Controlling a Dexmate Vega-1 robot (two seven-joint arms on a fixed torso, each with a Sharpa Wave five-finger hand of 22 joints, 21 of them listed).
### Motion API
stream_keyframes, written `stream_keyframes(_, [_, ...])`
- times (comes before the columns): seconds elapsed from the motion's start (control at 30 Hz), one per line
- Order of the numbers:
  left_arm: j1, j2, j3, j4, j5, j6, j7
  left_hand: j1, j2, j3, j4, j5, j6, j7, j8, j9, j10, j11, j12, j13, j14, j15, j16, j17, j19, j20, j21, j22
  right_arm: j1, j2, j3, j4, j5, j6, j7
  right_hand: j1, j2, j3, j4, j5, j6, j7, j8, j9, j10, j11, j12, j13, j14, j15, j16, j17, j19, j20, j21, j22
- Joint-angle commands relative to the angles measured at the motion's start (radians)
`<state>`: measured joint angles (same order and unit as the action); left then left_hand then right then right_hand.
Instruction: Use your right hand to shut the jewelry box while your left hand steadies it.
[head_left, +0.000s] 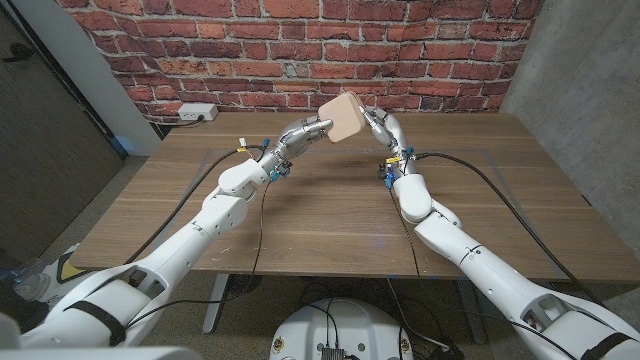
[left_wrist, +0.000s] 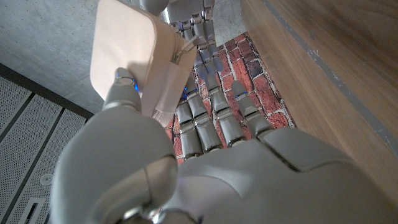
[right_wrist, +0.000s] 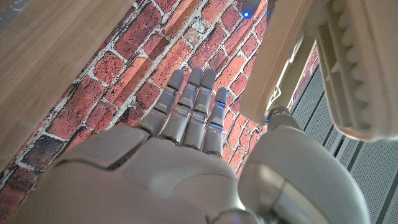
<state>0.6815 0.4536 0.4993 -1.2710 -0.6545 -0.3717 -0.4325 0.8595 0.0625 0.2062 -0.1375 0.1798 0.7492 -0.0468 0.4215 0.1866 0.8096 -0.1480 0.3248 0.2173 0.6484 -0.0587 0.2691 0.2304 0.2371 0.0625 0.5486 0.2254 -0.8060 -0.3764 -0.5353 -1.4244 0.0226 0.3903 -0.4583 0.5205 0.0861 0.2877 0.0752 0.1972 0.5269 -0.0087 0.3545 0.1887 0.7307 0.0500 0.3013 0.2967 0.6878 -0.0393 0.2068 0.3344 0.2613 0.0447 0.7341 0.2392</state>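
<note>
While both arms reach over the wooden counter (head_left: 330, 210), the jewelry box (head_left: 344, 118), pale beige with rounded corners and a smooth matte skin, is held up in the air between the two hands, in front of the red brick wall (head_left: 300, 50). The left hand (head_left: 305, 132) grips it, thumb pressed on one flat face and fingers behind. The right hand (head_left: 382, 128) touches the opposite side, fingers straight and close together; the right wrist view shows the box's ridged cream interior.
</note>
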Motion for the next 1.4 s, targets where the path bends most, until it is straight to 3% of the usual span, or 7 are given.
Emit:
stream_keyframes(0.03, [0.008, -0.005, -0.002, -0.014, -0.002, 0.000, 0.019, 0.028, 0.040, 0.018, 0.014, 0.000, 0.047, 0.025, 0.018, 0.006, 0.036, -0.016, -0.002, 0.003, 0.012, -0.102, -0.002, 0.006, 0.004, -0.010, 0.008, 0.002, 0.013, 0.019, 0.036, 0.073, 0.080, 0.077, 0.032, -0.024, -0.005, -0.009, 0.003, -0.006, 0.000, 0.010, -0.011, 0.004, -0.004, 0.010, -0.005, 0.002, -0.009, 0.008, 0.001, 0.002, -0.005, 0.003, -0.001, -0.002])
stream_keyframes(1.1, [0.078, 0.032, -0.019, -0.114, -0.003, -0.002, 0.078, 0.024, 0.041, 0.026, 0.020, -0.003, 0.075, 0.025, 0.023, 0.005, 0.050, -0.015, -0.010, 0.009, 0.020, -0.106, -0.012, 0.010, -0.001, -0.006, 0.022, 0.002, 0.011, 0.006, 0.071, 0.045, 0.090, 0.058, 0.030, -0.053, -0.007, -0.016, 0.003, -0.005, -0.006, 0.012, -0.035, 0.006, -0.032, 0.006, -0.016, -0.003, -0.037, 0.016, -0.005, -0.014, -0.016, -0.001, -0.008, -0.019])
stream_keyframes(1.4, [0.088, 0.051, -0.030, -0.127, -0.022, 0.004, 0.065, 0.022, 0.040, 0.027, 0.021, -0.003, 0.076, 0.025, 0.023, 0.005, 0.052, -0.016, -0.011, 0.011, 0.017, -0.108, -0.016, 0.011, -0.003, -0.008, 0.025, 0.001, 0.001, -0.007, 0.083, 0.020, 0.102, 0.028, 0.027, -0.060, -0.011, -0.019, 0.001, -0.006, -0.009, 0.011, -0.044, 0.006, -0.050, 0.018, -0.025, -0.007, -0.052, 0.022, -0.008, -0.021, -0.024, 0.000, -0.012, -0.024])
